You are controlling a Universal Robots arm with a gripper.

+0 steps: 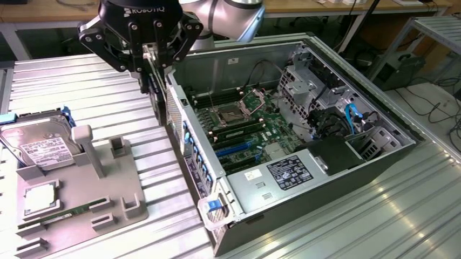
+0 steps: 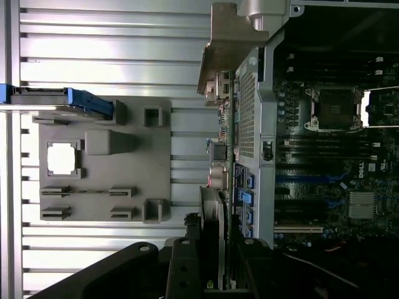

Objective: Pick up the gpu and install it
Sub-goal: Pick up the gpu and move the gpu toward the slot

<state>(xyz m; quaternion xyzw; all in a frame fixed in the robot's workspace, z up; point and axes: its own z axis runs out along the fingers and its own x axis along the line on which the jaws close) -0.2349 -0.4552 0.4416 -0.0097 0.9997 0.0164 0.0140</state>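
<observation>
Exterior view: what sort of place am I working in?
Probably a robotics lab or workshop for computer assembly: an open computer case on a ribbed metal table, a grey parts holder with a hard drive, and desks behind.

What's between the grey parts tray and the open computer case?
The graphics card, hanging edge-on in the claw beside the case wall, over the slatted table. Both views show it.

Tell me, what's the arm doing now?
The gripper shut on the gpu, card hanging on edge. Outside the computer case, close beside its rear wall. That wall stands between card and motherboard.
</observation>
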